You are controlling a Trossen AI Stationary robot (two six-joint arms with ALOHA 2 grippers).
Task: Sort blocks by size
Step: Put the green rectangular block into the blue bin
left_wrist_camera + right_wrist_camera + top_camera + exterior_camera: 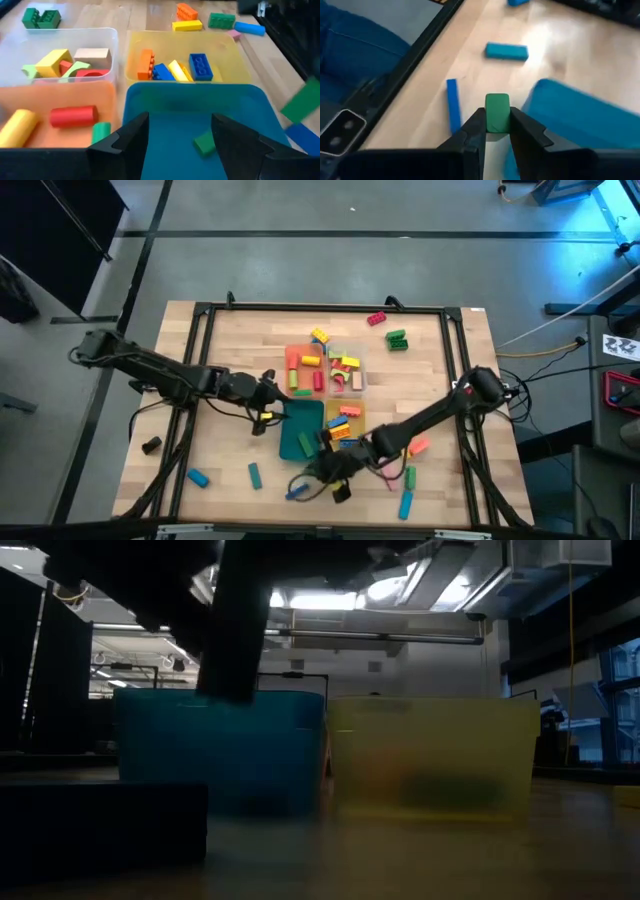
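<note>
Four trays stand mid-table: orange, clear, teal and yellow, most with blocks lying in them. A small green block lies on the teal tray's floor. My right gripper hovers near the table's front edge, beside the teal tray, shut on a green block. A thin blue bar and a teal block lie on the table ahead of it. My left gripper stands open over the teal tray's left end, with nothing between its fingers. My right gripper pinches the green block between its two fingers, on the block's two opposite sides. The block's flat end juts out past the fingertips. The fingers slant downward, coming from the table's right. The block is lifted clear of the table.
Loose blocks lie on the wood: red and green at the far side, blue and teal at the near left, pink, green and teal at the near right. A black frame edges the table.
</note>
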